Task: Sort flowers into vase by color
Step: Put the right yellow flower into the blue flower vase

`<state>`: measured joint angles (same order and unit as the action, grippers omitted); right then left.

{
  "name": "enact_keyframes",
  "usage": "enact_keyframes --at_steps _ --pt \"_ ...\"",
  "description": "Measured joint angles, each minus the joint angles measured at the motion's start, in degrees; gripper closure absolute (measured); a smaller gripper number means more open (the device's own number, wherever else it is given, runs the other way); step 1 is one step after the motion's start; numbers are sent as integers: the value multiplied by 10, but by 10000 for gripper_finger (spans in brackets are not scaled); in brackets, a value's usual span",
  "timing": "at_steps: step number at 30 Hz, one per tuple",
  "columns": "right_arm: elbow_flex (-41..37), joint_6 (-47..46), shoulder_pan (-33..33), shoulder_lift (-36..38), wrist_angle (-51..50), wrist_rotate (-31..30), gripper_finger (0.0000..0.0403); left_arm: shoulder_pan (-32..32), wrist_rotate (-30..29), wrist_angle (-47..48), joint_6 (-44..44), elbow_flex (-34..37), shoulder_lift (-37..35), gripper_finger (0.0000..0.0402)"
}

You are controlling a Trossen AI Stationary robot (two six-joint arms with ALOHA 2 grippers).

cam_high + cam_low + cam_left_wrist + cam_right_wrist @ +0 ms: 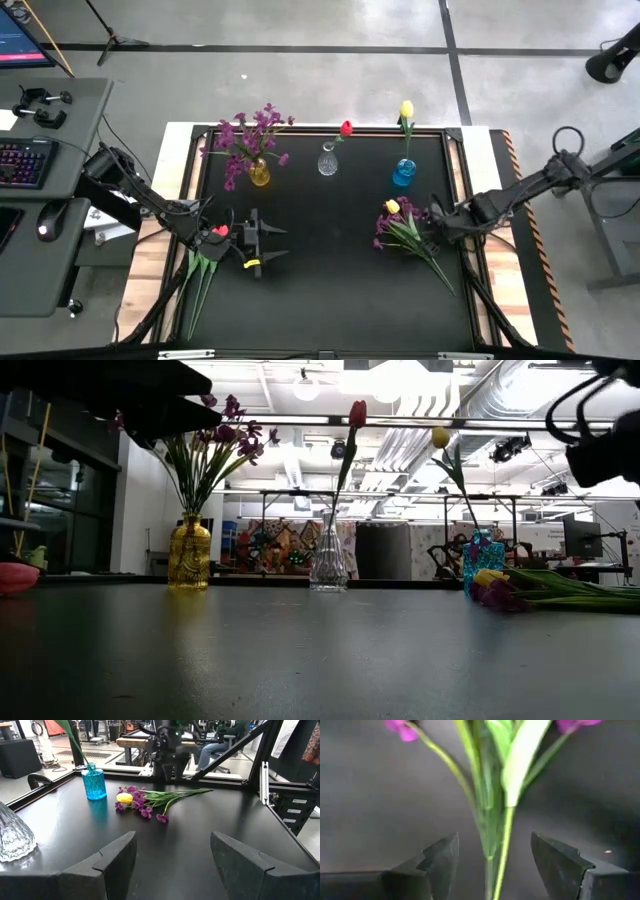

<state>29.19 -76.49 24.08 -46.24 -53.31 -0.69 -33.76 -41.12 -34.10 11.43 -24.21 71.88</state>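
Right gripper (492, 857) open astride flower stems (490, 820); left gripper (262, 243) waits.

Worktop (330, 300): three vases (328, 160) in a row along the far edge, each holding flowers. Loose flowers (408, 232) lie right, at the right tool (438, 224); more stems (200, 272) lie left, under the left tool (262, 243).
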Motion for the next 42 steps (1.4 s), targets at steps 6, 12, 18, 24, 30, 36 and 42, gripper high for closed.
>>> enact_keyframes --at_steps 6,12,18,24,30,36,42 --pt "0 -46 46 -53 -2 -58 167 0 0 0 0 0 0 161" --pt "0 -45 49 -125 -2 -47 196 0 0 0 0 0 0 161" --pt "0 -30 49 -170 13 -18 247 0 0 0 0 0 0 161" --pt "0 -9 49 -171 57 -15 270 0 0 0 0 0 0 161" --pt "0 -6 48 -171 49 -14 272 0 0 0 -1 0 0 161" --pt "0 -10 48 -171 33 -14 275 0 0 0 -1 0 0 161" --pt "0 -13 48 -171 34 -21 302 0 0 0 -1 0 0 161"
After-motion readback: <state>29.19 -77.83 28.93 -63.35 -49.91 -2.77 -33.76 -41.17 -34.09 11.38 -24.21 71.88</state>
